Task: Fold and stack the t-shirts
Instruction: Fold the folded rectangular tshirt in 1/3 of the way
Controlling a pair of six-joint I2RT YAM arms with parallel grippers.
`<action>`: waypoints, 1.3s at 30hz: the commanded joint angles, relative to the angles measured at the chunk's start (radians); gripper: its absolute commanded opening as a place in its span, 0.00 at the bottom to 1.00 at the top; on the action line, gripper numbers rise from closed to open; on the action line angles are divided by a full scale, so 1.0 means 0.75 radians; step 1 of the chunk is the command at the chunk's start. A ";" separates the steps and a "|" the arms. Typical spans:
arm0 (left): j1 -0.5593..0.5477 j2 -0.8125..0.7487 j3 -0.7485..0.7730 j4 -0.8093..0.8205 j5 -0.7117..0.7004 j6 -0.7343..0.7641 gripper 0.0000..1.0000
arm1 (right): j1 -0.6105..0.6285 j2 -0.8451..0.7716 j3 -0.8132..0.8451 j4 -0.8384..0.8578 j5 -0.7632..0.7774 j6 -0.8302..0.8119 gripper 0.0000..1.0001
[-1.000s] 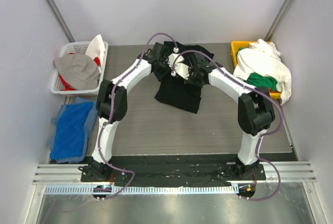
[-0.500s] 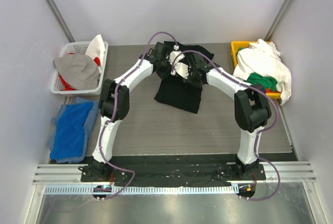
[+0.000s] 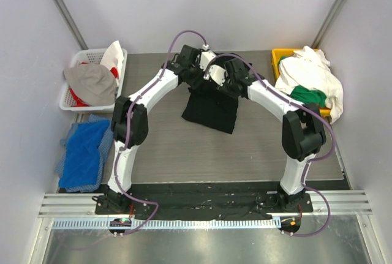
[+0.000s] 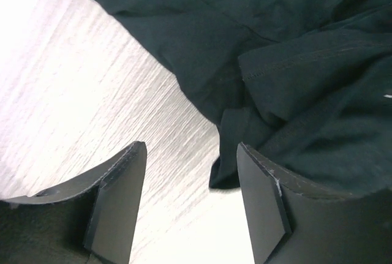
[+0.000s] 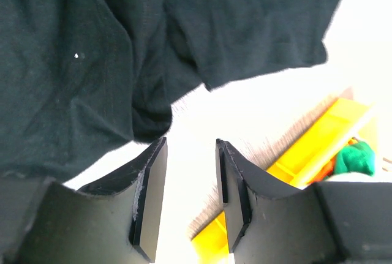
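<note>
A large black t-shirt (image 3: 210,112) lies partly folded in the middle of the table, its far part hidden under both wrists. In the left wrist view my left gripper (image 4: 191,147) stands open over bare table, and a folded edge of the black t-shirt (image 4: 275,62) lies just by its right finger (image 4: 263,209). My right gripper (image 5: 191,141) is open too, with nothing between its pads; the black t-shirt (image 5: 110,43) hangs loose just beyond its left finger (image 5: 150,196). White and green t-shirts (image 3: 309,80) are heaped in the yellow bin (image 3: 279,57).
A white basket (image 3: 78,57) with grey and red cloth stands at the far left. A blue cloth (image 3: 86,154) lies at the left table edge. The yellow bin (image 5: 318,147) and green shirt (image 5: 355,157) show right of the right gripper. Walls close in on the left, right and far sides.
Both grippers were shut a second ago and have opened, letting go of the black t-shirt. Both wrists have drawn a little toward the far side.
</note>
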 commanded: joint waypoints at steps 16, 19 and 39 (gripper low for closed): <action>-0.034 -0.300 -0.430 0.070 0.229 -0.031 0.69 | 0.028 -0.259 -0.206 0.037 -0.094 0.165 0.45; -0.034 -0.233 -0.381 0.099 0.223 -0.027 0.69 | 0.028 -0.239 -0.210 0.053 -0.096 0.165 0.44; -0.026 0.027 -0.123 0.211 0.090 -0.005 0.69 | 0.036 -0.228 -0.302 0.080 -0.092 0.175 0.44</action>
